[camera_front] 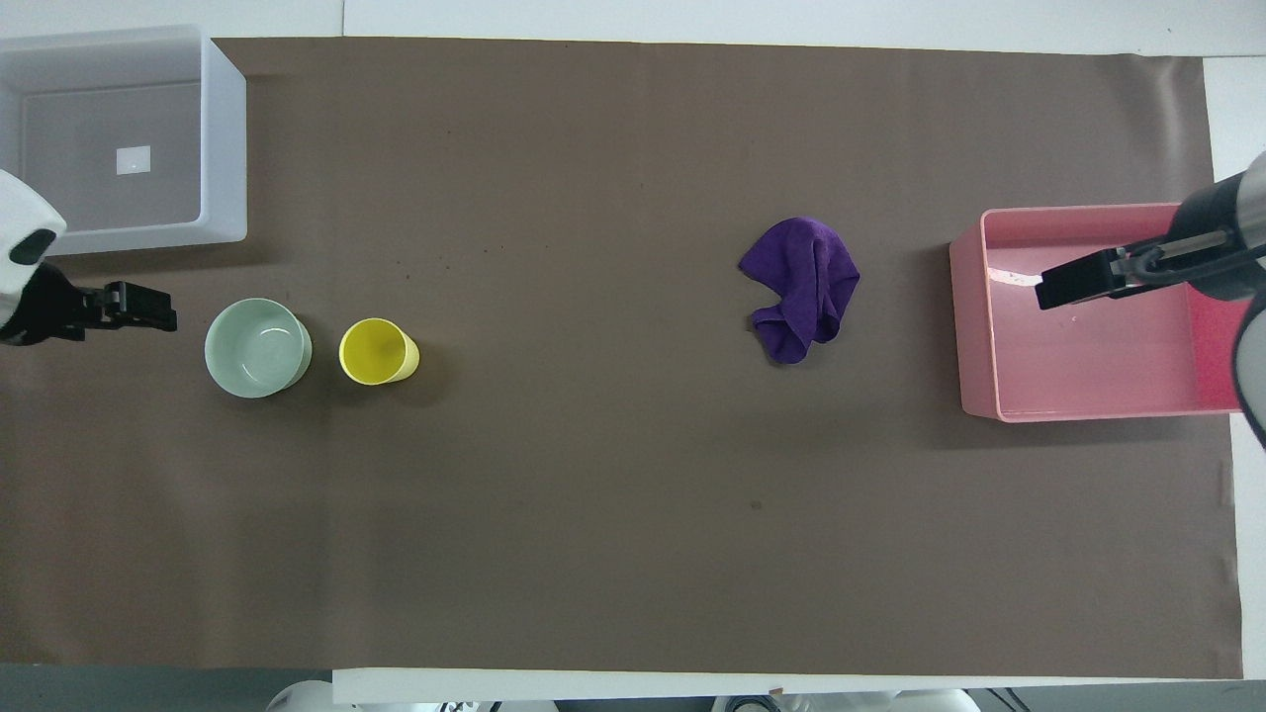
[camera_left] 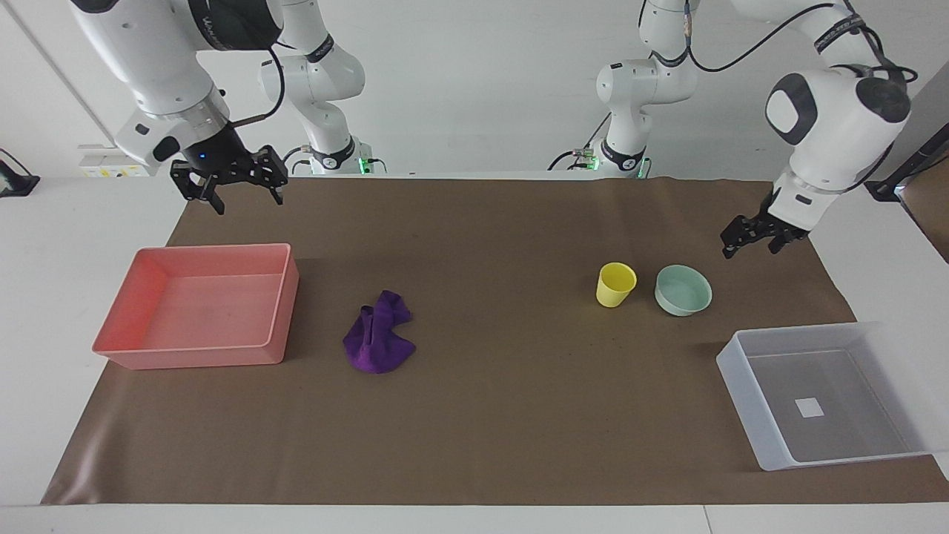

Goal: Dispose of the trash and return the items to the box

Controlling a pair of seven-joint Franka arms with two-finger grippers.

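Observation:
The purple cloth (camera_left: 378,343) lies crumpled on the brown mat beside the pink tray; it also shows in the overhead view (camera_front: 803,287). The yellow cup (camera_left: 615,284) (camera_front: 377,351) stands upright next to the mint-green bowl (camera_left: 683,290) (camera_front: 257,347). The translucent white box (camera_left: 741,386) (camera_front: 226,138) stands empty at the left arm's end. My left gripper (camera_left: 750,251) (camera_front: 148,307) is open and empty, raised over the mat beside the bowl. My right gripper (camera_left: 247,199) (camera_front: 1053,287) is open and empty, raised over the pink tray.
The pink tray (camera_left: 285,297) (camera_front: 974,326) stands empty at the right arm's end of the mat. The brown mat (camera_left: 504,415) covers most of the table.

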